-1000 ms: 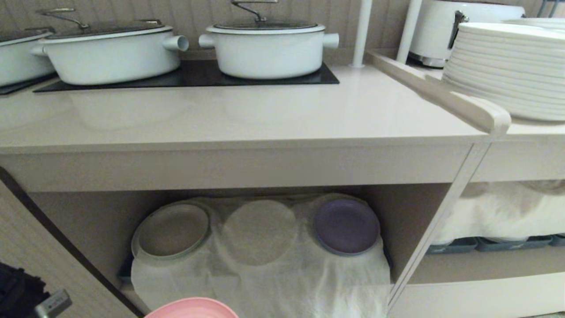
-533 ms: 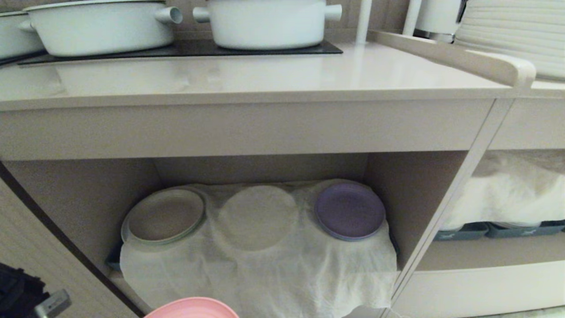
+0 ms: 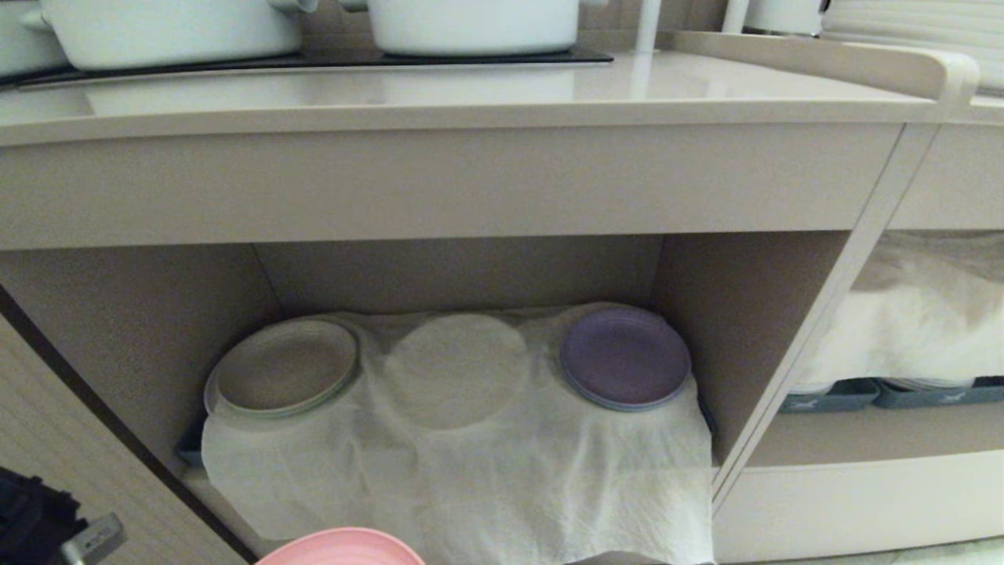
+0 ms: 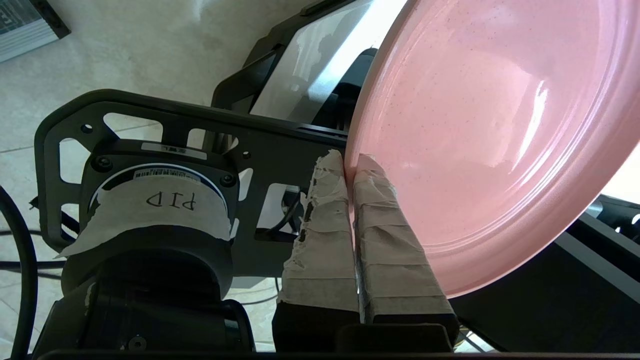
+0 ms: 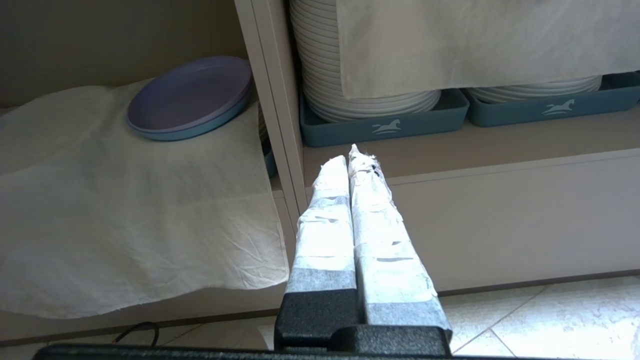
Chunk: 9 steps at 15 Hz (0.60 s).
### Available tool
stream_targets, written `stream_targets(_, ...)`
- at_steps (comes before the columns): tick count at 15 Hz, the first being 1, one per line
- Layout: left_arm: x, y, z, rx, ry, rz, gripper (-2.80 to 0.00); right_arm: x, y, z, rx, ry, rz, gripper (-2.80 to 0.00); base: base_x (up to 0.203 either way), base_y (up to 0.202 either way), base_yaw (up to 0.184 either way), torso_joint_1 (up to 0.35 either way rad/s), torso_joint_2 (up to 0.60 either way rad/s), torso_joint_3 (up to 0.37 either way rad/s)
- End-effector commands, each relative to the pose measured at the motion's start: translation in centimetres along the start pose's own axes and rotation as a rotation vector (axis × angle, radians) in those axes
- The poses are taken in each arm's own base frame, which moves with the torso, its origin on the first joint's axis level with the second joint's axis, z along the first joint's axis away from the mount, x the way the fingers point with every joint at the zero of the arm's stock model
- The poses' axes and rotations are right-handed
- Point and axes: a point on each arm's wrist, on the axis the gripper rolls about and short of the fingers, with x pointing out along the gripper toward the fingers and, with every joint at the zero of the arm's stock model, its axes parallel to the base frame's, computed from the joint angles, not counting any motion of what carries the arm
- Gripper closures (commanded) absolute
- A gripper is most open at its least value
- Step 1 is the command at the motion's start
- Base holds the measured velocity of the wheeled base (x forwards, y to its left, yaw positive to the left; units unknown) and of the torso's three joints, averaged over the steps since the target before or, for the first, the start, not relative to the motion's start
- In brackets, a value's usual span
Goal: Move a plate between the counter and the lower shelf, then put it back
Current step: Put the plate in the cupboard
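Note:
The pink plate (image 4: 480, 130) hangs in the air, its rim pinched between the taped fingers of my left gripper (image 4: 351, 161), which is shut on it. In the head view only the plate's far edge (image 3: 341, 547) shows at the bottom, in front of the lower shelf (image 3: 471, 463) with its wrinkled white cloth. The counter (image 3: 439, 98) runs across the top of that view. My right gripper (image 5: 350, 152) is shut and empty, low down before the divider between the two shelves.
On the cloth lie a beige plate (image 3: 284, 366) at the left and a purple plate (image 3: 625, 357) at the right, with a covered round shape (image 3: 459, 369) between. White pots (image 3: 471, 23) stand on the counter. Grey trays (image 5: 382, 122) hold stacked white plates on the adjoining shelf.
The whole head view has shifted: the counter has slid upward and the shelf shows more fully, as the camera sank. The pink plate and my arms keep their places in the view.

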Motion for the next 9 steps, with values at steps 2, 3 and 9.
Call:
stream_targets(2, 0.01, 0.04, -0.05, -0.005, 0.004, 0.002, 0.0, 0.0, 0.0, 0.0, 0.001, 0.0, 0.0, 0.0, 0.0, 0.0, 0.0, 0.0, 0.0, 0.0)
stream_targets(3, 0.02, 0.05, -0.06, -0.005, 0.005, 0.002, 0.0, 0.0, 0.0, 0.0, 0.001, 0.0, 0.0, 0.0, 0.0, 0.0, 0.0, 0.0, 0.0, 0.0)
stream_targets(9, 0.12, 0.34, -0.4, -0.005, -0.005, -0.006, 0.0, 0.0, 0.0, 0.0, 0.001, 0.0, 0.0, 0.0, 0.0, 0.0, 0.0, 0.0, 0.0, 0.0)
